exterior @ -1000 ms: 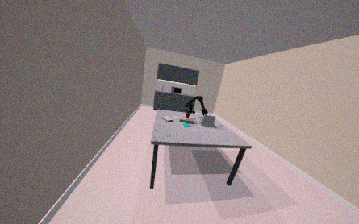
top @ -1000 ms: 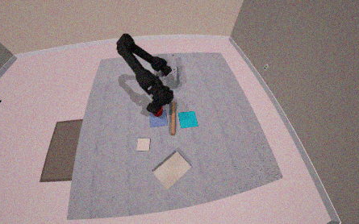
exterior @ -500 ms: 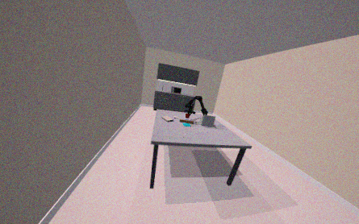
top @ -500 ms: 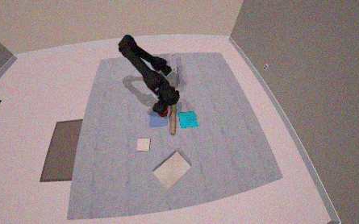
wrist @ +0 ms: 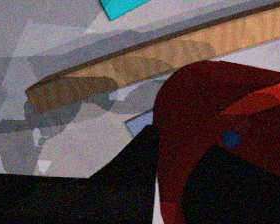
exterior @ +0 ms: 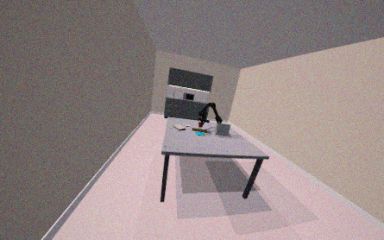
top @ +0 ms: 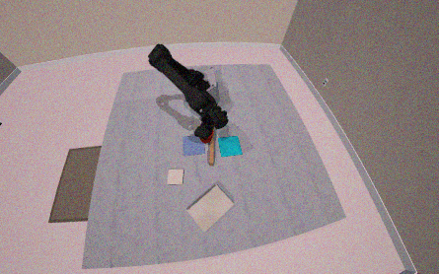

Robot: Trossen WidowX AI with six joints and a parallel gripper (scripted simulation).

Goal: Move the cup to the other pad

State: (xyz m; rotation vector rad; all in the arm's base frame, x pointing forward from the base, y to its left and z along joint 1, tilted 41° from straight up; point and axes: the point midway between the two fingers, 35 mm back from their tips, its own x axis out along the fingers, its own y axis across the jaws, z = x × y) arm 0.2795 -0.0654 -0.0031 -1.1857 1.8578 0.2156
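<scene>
My gripper (top: 206, 133) (exterior: 201, 123) is shut on a dark red cup (top: 208, 138) (wrist: 211, 129) and holds it above the table, over the wooden bar (top: 211, 153) (wrist: 144, 56) that lies between the two pads. A blue marble (wrist: 231, 139) shows inside the cup in the wrist view. The pale blue pad (top: 191, 146) (wrist: 140, 123) lies left of the bar, mostly hidden under the cup in the wrist view. The cyan pad (top: 230, 146) (exterior: 200, 134) lies right of the bar.
A small white tile (top: 175, 176) and a larger pale board (top: 210, 207) lie nearer the front of the grey table (top: 281, 187) (exterior: 211, 148). A grey box (exterior: 223, 129) stands by the arm's base. A dark mat (top: 74, 184) lies on the floor at left.
</scene>
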